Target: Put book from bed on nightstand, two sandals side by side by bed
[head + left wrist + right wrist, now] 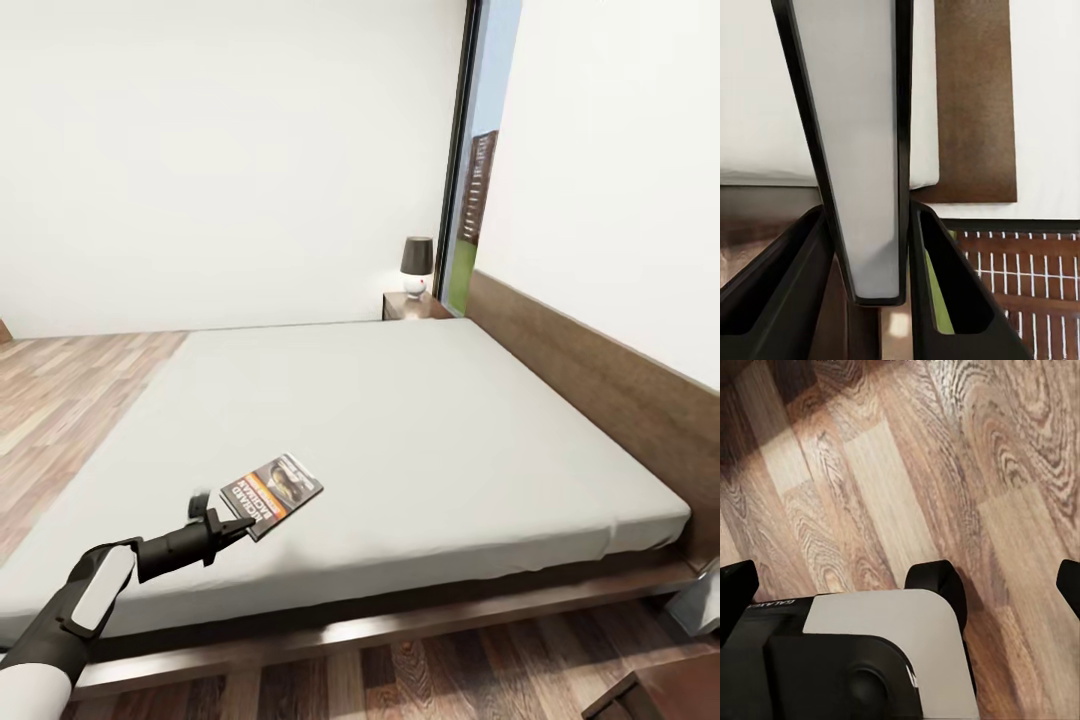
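Head view: left tool (232,522) closed on near corner of book (272,494), book lifted just above mattress of bed (420,430), cover up. Nightstand (412,306) with lamp (417,266) at far corner, well apart.

Left wrist view: book (866,150) edge-on, pinched between both fingers (784,277). Grip near edge; judged prone to swing. Advise slow carry, book level.

Right wrist view: plank floor (907,472); right tool open and empty.
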You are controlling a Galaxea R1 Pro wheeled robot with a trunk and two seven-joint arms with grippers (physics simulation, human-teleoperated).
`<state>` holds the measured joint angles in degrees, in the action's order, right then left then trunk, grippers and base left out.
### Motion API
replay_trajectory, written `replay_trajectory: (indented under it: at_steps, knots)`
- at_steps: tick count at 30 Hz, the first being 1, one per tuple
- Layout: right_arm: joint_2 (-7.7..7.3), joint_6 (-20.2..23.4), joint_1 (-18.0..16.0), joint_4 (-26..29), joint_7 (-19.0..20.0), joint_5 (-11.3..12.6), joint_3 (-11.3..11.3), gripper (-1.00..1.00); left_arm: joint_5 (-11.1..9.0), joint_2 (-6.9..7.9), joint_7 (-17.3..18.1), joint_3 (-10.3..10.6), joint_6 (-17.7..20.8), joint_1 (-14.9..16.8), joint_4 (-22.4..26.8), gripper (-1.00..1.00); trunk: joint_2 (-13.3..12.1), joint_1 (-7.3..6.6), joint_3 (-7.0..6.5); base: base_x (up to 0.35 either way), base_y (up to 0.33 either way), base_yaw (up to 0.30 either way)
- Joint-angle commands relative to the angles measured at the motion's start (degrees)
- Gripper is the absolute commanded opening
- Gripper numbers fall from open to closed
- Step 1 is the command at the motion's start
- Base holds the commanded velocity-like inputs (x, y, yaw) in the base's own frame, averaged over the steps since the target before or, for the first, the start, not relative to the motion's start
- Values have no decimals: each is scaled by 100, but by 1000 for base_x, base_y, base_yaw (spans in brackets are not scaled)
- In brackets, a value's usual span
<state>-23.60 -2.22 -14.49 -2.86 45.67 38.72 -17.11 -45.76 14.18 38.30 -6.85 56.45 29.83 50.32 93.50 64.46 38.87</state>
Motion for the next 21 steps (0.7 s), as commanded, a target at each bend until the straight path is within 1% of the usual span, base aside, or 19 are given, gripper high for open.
replay_trajectory:
  at_steps: [1, 5, 6, 15, 18, 21]
  knots:
    - [0, -23, -10, -22, 31, 43, -48, 100, 23, 16, 34, -7, 24, 2, -2, -100, -39, -23, -13, 0, 0, 0]
    - [2, -24, -10, -22, 26, 41, -52, 100, 23, 95, 83, 63, 24, -3, -4, -100, -199, -111, -85, 0, 0, 0]
    - [3, -24, -10, -22, 24, 38, -57, 100, 26, 137, 135, 145, 24, -7, -4, -100, -239, -133, -103, 0, 0, 0]
    - [4, -24, -10, -22, 22, 31, -64, 100, 43, 331, 468, 625, -41, -61, -75, -100, -600, -331, -265, 0, 0, 0]
    - [5, -24, -10, -22, 21, 33, -67, 100, 52, 352, 535, 676, -121, -81, -81, -100, -721, -396, -319, 0, 0, 0]
    - [5, -28, -10, -22, 21, 33, -72, 100, 87, 367, 579, 702, -310, -104, -87, -100, -841, -462, -372, 0, 0, 0]
